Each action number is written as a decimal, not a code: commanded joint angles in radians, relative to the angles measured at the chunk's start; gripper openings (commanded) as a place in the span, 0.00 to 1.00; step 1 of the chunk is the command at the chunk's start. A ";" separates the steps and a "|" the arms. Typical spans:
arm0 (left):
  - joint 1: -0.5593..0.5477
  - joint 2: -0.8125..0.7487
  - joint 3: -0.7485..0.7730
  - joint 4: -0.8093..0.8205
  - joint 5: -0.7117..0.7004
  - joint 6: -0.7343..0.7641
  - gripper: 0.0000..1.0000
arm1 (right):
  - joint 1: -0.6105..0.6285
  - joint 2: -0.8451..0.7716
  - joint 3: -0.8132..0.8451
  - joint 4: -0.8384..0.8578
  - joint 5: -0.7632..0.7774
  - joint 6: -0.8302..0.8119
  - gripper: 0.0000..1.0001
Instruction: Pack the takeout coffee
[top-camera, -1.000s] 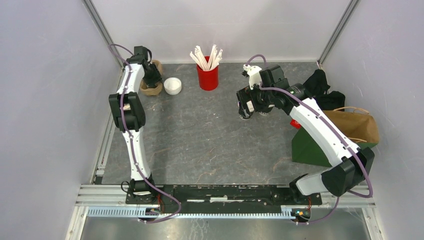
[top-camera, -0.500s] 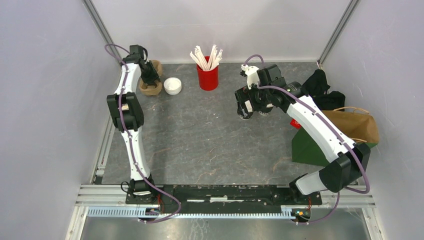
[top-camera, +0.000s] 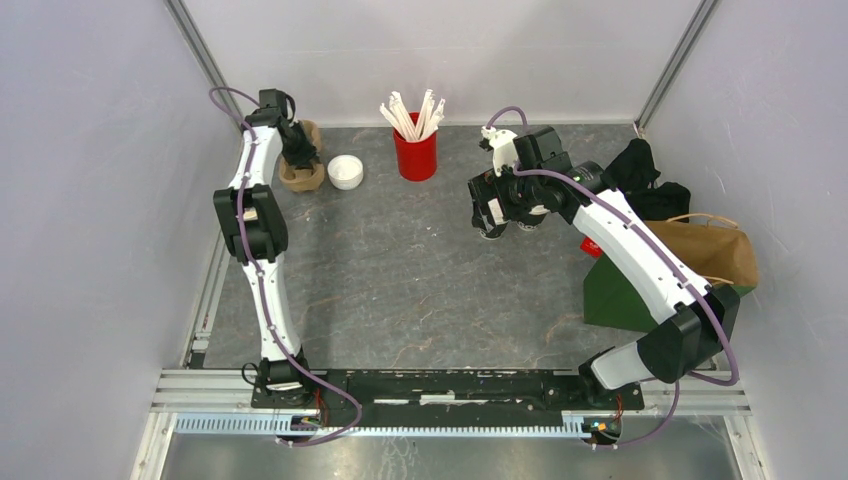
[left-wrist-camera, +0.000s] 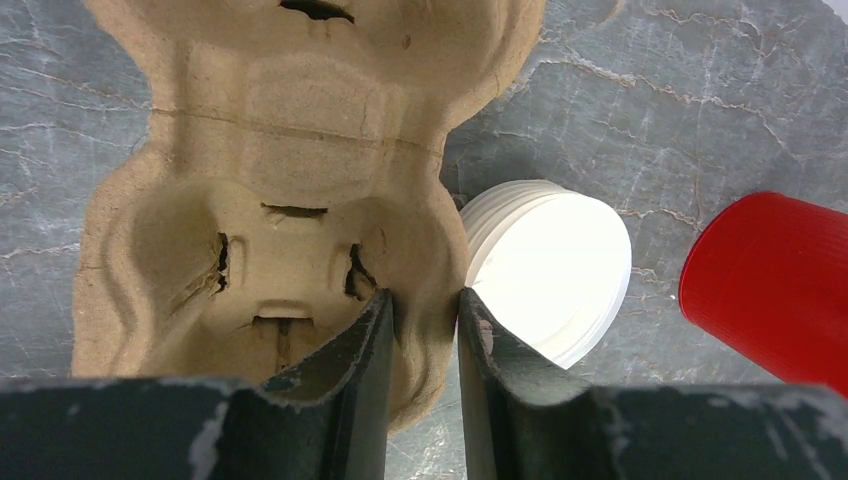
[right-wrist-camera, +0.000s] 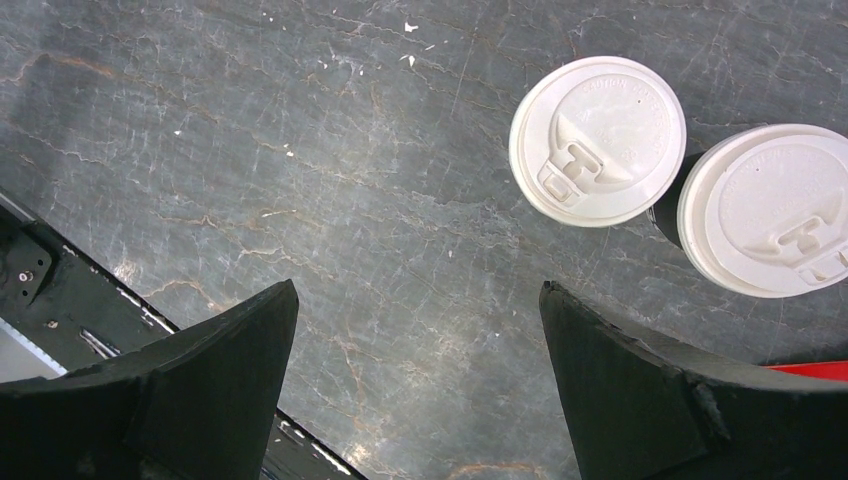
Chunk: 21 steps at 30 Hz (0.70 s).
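Observation:
Two takeout coffee cups with white sip lids (right-wrist-camera: 598, 140) (right-wrist-camera: 770, 205) stand side by side on the grey table. In the right wrist view they sit up and to the right of my right gripper (right-wrist-camera: 420, 290), which hangs open above bare table. From above, that gripper (top-camera: 492, 210) hovers over the cups and mostly hides them. My left gripper (left-wrist-camera: 422, 295) pinches the near right wall of a brown pulp cup carrier (left-wrist-camera: 280, 150), one finger inside a pocket and one outside. The carrier (top-camera: 303, 178) lies at the back left, its pockets empty.
A stack of white lids (left-wrist-camera: 550, 270) sits just right of the carrier. A red holder (top-camera: 415, 155) full of white straws stands at the back centre. A green paper bag (top-camera: 715, 250) with a brown inside and black items (top-camera: 640, 165) fill the right side.
My left fingers have narrowed onto the carrier's wall. The right arm has drifted slightly left over the cups, its jaws still wide.

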<state>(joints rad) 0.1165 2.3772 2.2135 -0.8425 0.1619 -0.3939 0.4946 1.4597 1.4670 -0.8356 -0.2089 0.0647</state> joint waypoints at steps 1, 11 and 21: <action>0.006 -0.083 0.023 0.008 -0.007 0.041 0.28 | -0.003 -0.001 0.039 0.033 -0.012 0.009 0.98; 0.005 -0.116 0.023 0.008 -0.013 0.047 0.25 | -0.003 -0.013 0.032 0.040 -0.013 0.018 0.98; 0.022 -0.074 0.009 0.010 0.125 -0.006 0.31 | -0.004 -0.010 0.036 0.049 -0.020 0.028 0.98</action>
<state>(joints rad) 0.1230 2.3333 2.2131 -0.8444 0.2043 -0.3946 0.4946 1.4597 1.4670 -0.8249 -0.2111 0.0811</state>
